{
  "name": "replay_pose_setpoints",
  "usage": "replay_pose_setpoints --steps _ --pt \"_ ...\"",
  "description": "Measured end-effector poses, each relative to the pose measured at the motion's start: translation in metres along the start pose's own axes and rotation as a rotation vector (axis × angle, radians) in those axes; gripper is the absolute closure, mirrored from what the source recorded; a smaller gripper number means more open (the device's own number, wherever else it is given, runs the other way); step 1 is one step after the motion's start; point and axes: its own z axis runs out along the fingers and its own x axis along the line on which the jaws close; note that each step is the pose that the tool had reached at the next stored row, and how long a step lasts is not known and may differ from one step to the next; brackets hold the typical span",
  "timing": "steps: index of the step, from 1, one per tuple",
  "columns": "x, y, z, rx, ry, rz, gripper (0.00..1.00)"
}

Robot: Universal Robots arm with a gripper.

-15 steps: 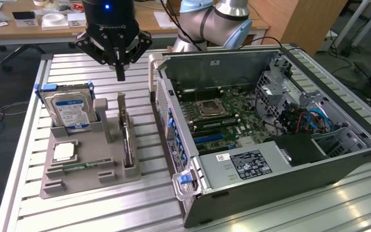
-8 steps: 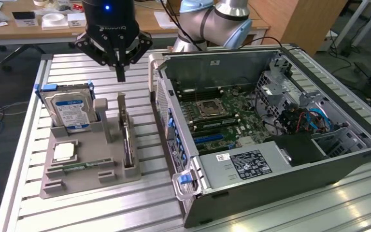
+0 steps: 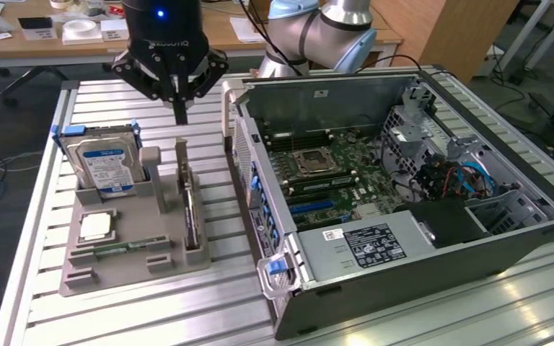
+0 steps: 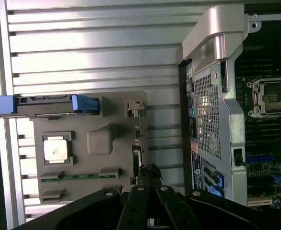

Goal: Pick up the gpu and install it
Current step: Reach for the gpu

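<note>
The gpu [image 3: 191, 213] stands on edge in a slot along one side of the grey holder [image 3: 152, 216], the side nearest the computer case. In the wrist view the gpu [image 4: 137, 143] is a thin strip at the edge of the holder [image 4: 99, 141]. My gripper [image 3: 181, 115] hangs above the gpu's side of the holder, pointing down. Its fingers are shut with nothing between them. In the wrist view my gripper [image 4: 150, 179] sits over one end of the card, apart from it.
The holder also carries a silver hard drive [image 3: 109, 164] with blue rails, a processor chip [image 3: 96, 226] and a green memory stick [image 3: 123, 249]. The open computer case [image 3: 508, 238] lies beside it with its motherboard [image 3: 330, 176] exposed. Desks stand behind the slatted table [image 3: 142, 310].
</note>
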Motion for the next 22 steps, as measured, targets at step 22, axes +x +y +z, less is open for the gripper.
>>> replay_pose_setpoints --steps 22 --pt "0.0001 -0.0089 -0.0004 0.0 0.0 0.0 0.89"
